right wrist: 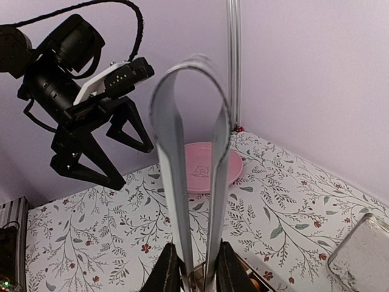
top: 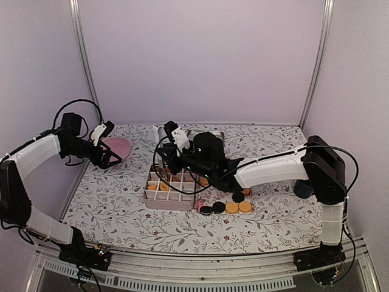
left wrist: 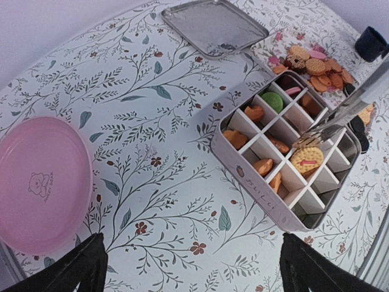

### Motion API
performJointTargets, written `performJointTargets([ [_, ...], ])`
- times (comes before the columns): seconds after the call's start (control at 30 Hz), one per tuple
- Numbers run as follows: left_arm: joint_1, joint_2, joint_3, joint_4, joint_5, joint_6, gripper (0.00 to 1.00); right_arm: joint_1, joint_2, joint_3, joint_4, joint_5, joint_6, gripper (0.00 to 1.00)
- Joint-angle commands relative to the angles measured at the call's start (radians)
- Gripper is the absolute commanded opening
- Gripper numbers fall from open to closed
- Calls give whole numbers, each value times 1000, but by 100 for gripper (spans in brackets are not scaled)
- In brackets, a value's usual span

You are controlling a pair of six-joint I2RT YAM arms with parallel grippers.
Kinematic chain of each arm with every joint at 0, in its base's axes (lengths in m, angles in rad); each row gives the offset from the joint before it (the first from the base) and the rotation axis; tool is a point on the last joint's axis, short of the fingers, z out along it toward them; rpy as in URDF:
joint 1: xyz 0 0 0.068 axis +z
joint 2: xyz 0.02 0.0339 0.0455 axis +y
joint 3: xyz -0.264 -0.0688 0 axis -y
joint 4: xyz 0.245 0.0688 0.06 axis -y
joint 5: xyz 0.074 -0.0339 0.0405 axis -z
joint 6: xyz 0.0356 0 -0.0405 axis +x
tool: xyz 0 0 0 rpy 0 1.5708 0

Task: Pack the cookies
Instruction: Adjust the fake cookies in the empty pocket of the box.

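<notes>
The cookies lie in a loose pile (left wrist: 316, 64) and in a row (top: 228, 207) on the table to the right of the box. A divided pink box (left wrist: 255, 188) holds several orange cookies and a green one (left wrist: 273, 100). My right gripper (right wrist: 197, 271) is shut on metal tongs (right wrist: 188, 152). The tongs (left wrist: 346, 112) reach over the box, and their tips pinch a golden cookie (left wrist: 304, 142) above a cell. My left gripper (left wrist: 191, 271) is open and empty above the table, between the box and the pink plate.
A pink plate (left wrist: 39, 182) lies at the far left. The box's metal lid (left wrist: 214, 25) lies behind the box. A dark blue object (top: 302, 188) sits by the right arm. The enclosure's walls stand close on three sides.
</notes>
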Motion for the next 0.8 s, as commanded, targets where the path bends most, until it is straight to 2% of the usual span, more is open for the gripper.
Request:
performJointTargets([
  [0.0,8,-12,-2,7,8,2,99,-4,-17,-33,-3,25,-15,0],
  [0.4,7,-13,0,7,2,7,99,-3,-25,-6,-11,-35,-12,0],
  [0.5,8,-10,2,7,4,7,99,-3,-48,-6,-11,-38,-6,8],
  [0.77,9,-10,-4,11,4,7,99,-3,-78,-35,5,-108,41,10],
])
